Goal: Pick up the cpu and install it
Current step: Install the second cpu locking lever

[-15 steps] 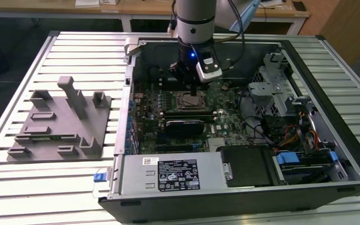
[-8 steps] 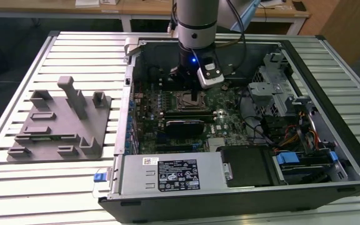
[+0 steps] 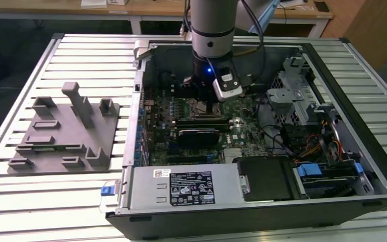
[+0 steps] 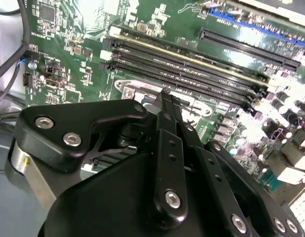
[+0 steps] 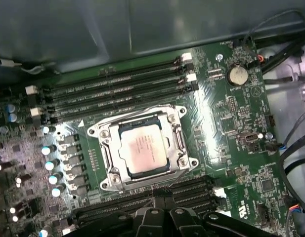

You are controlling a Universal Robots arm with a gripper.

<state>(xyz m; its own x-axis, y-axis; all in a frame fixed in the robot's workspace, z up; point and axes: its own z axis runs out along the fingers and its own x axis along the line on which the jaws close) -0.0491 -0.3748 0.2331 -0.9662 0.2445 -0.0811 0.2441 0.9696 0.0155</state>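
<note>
My black gripper (image 4: 164,106), fingers pressed together and empty, hovers just beside the silvery square cpu (image 5: 142,149) lying in its metal-framed socket (image 5: 179,143). Risk: bumping it askew bends pins.

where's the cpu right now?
In the first wrist view the cpu sits in the metal socket frame on the green motherboard, between two banks of black memory slots.
</note>
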